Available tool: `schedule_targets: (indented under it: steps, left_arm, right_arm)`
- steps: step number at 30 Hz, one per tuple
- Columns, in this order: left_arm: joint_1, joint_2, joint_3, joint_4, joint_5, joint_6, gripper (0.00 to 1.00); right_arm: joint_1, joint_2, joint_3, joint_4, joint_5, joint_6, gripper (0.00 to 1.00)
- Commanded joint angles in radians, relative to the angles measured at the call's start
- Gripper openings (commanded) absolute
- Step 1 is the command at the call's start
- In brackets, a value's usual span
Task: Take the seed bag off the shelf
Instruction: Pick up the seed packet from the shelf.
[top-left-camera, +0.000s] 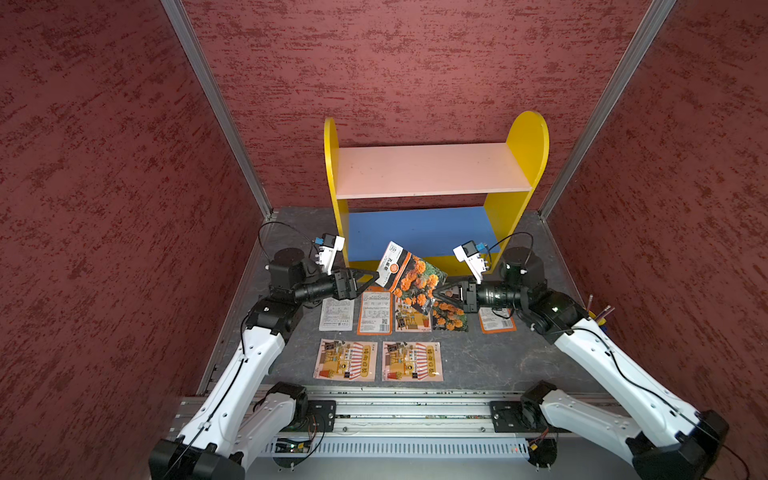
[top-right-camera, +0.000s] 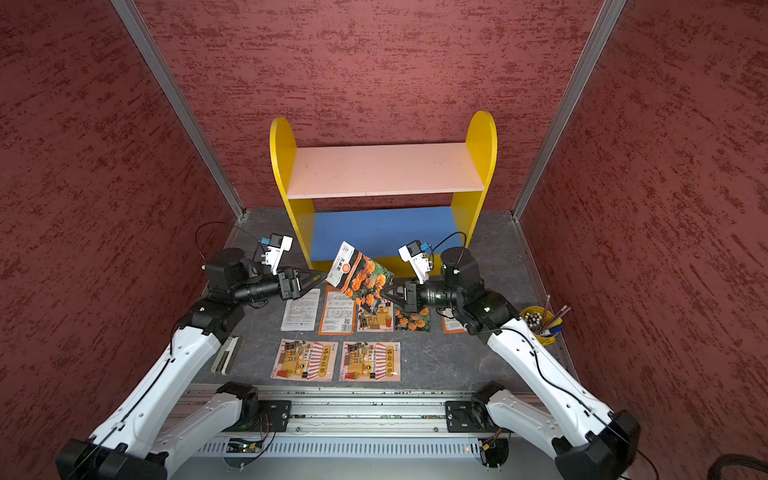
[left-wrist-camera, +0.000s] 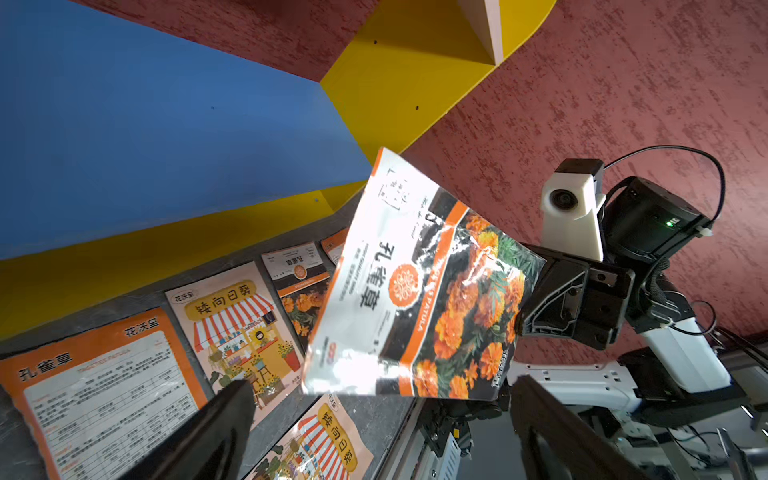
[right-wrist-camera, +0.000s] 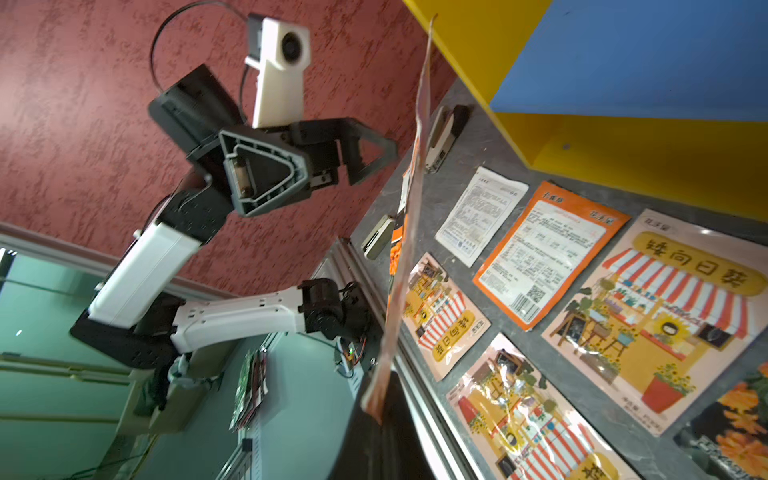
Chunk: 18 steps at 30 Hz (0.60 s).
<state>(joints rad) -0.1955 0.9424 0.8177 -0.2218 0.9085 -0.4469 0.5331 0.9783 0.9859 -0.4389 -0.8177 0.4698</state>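
In front of the shelf (top-left-camera: 528, 141), clear of its pink and blue boards and up off the grey table (top-left-camera: 498, 361): the marigold seed bag (top-left-camera: 409, 270), tilted, white header to the far left, orange blooms to the near right. Pinched at its near right corner by the right gripper (top-left-camera: 436, 292), jaws closed on the foil. Seen edge-on from the right wrist view, as a thin, slightly bowed strip. To the bag's left, the left gripper (top-left-camera: 371, 281), jaws spread wide and holding nothing, tips just beside the bag's left edge; touching or not, cannot tell. Flat on the table beneath, a far row of 5 packets: a white packet (top-left-camera: 337, 313) at the left, then an orange-bordered packet (top-left-camera: 375, 312) showing text and a QR code, a sunflower-shop packet (top-left-camera: 411, 320), a second marigold packet (top-left-camera: 449, 318), and an orange packet (top-left-camera: 496, 323) partly hidden under the right arm (top-left-camera: 590, 353). Nearer, 2 more sunflower-shop packets (top-left-camera: 345, 360) side by side, flat and face up. At the table's left edge, beside the left arm (top-left-camera: 249, 357), a stapler (top-right-camera: 224, 355), shown in a top view. At the right edge, just beyond the right arm, a yellow pencil cup (top-right-camera: 538, 322) with pencils standing in it. Behind everything, the shelf against the far red wall (top-left-camera: 415, 62), yellow round-topped sides upright.
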Motion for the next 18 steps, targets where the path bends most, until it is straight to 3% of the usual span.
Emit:
schedule_targets:
  steps: [1, 6, 8, 12, 18]
  left_arm:
    - [0.004, 0.009, 0.022, 0.067, 0.131, 0.027, 1.0]
    - [-0.027, 0.019, -0.009, 0.183, 0.188, -0.036, 0.99]
    - [-0.049, 0.021, -0.022, 0.226, 0.197, -0.058, 0.92]
    - [-0.091, 0.03, -0.038, 0.275, 0.235, -0.101, 0.53]
    - [-0.131, 0.02, -0.039, 0.183, 0.243, -0.064, 0.27]
  right_arm:
    - [-0.002, -0.038, 0.039, -0.096, -0.148, -0.058, 0.0]
    - [-0.002, -0.047, 0.031, -0.057, -0.236, -0.032, 0.0]
    - [-0.003, -0.043, 0.025, -0.044, -0.245, -0.026, 0.0]
    - [-0.003, -0.035, 0.032, -0.069, -0.216, -0.055, 0.0]
    - [-0.003, -0.022, 0.054, -0.138, -0.18, -0.112, 0.0]
